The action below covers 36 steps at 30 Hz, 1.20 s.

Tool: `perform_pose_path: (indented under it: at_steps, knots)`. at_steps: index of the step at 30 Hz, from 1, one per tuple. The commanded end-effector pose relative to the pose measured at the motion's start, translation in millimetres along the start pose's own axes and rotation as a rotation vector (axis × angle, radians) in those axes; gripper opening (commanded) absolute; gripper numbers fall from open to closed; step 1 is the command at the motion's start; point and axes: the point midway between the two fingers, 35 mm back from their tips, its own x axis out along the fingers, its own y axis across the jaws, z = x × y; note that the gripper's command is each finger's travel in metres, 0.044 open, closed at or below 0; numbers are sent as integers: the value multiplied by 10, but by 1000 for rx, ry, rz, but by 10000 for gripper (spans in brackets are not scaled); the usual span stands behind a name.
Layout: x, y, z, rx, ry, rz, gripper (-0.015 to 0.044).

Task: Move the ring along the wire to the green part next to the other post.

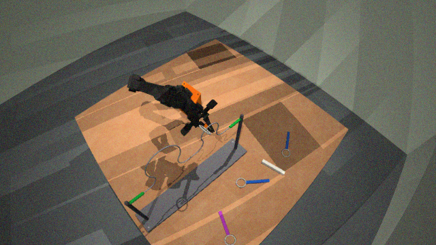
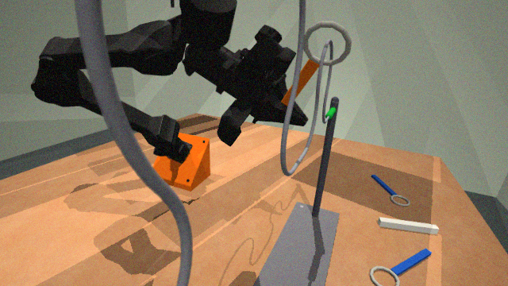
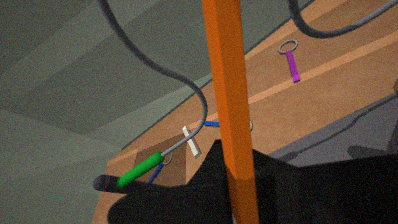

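Note:
The orange handle (image 2: 303,81) (image 3: 230,90) is held in my shut gripper (image 1: 212,130) (image 2: 302,118). It tilts up to the pale ring (image 2: 349,44), high above the table on the side of the far post (image 1: 239,134) (image 2: 325,159). The top of a narrow arch of the grey wire (image 1: 146,168) (image 2: 95,59) (image 3: 204,107) shows inside the ring's opening; exact clearances cannot be told. One green part (image 1: 236,122) (image 2: 331,113) (image 3: 141,169) is beside the far post. The other green part (image 1: 137,198) is beside the near post (image 1: 137,211).
The posts stand on a grey base plate (image 2: 294,246). Beyond it lie two blue-handled rings (image 1: 287,139) (image 1: 257,181), a purple-handled ring (image 1: 224,222) and a white bar (image 1: 273,167). An orange block (image 1: 191,92) (image 2: 198,163) is by the arm. Wire bends lie close around the gripper.

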Motion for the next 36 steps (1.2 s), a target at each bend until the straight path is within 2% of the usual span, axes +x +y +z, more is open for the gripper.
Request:
perform_pose_path:
  at_steps: [1, 36]
  knots:
    - [8, -68, -7, -84, -8, -49, -150]
    - [-68, -579, 238, -811, -101, -460, -150]
